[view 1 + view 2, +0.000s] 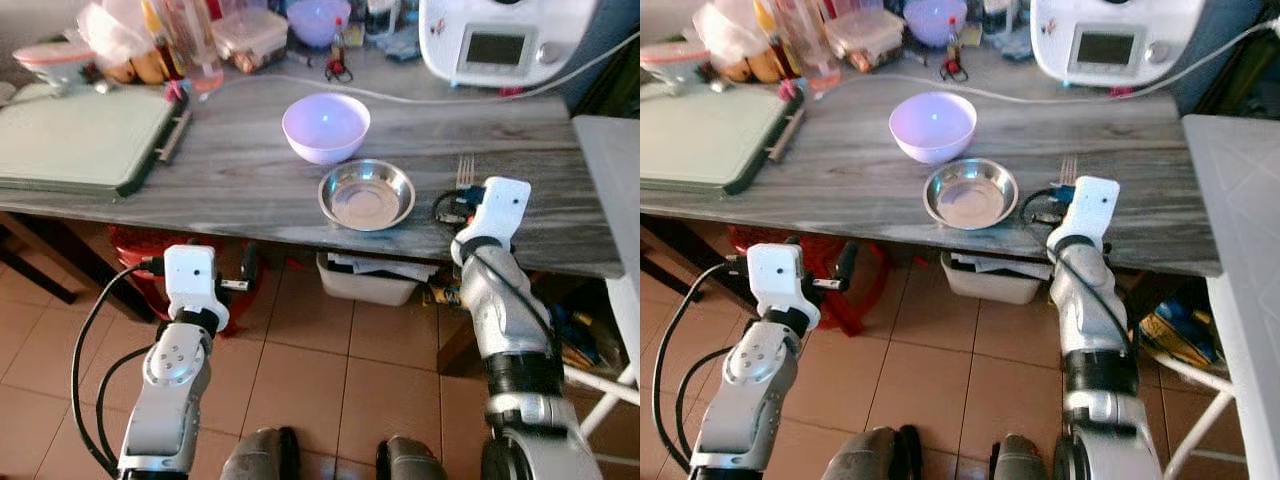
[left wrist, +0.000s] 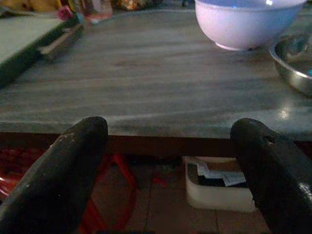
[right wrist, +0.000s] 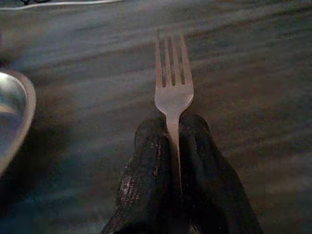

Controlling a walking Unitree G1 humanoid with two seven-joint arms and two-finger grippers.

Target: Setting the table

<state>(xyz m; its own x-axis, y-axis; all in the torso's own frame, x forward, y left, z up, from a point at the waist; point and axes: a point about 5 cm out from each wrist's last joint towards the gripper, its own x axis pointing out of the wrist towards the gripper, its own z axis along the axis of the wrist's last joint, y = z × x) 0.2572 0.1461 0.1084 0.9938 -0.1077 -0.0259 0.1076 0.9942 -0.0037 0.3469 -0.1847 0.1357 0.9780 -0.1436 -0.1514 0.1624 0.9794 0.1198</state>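
I can't read any writing, not even on the white machine [image 1: 505, 40] at the back of the table [image 1: 240, 175]. The right gripper [image 3: 173, 127] reaches over the table's near edge with its fingers pinched tight on the handle of a fork [image 3: 171, 83], which points to 12 o'clock and lies at 3 o'clock from the metal bowl [image 1: 366, 194], while the left gripper [image 2: 170, 141] hangs low in front of the table with its fingers spread wide and nothing between them. The metal bowl and the purple bowl [image 1: 325, 127], at 11 o'clock from it and almost touching, look empty.
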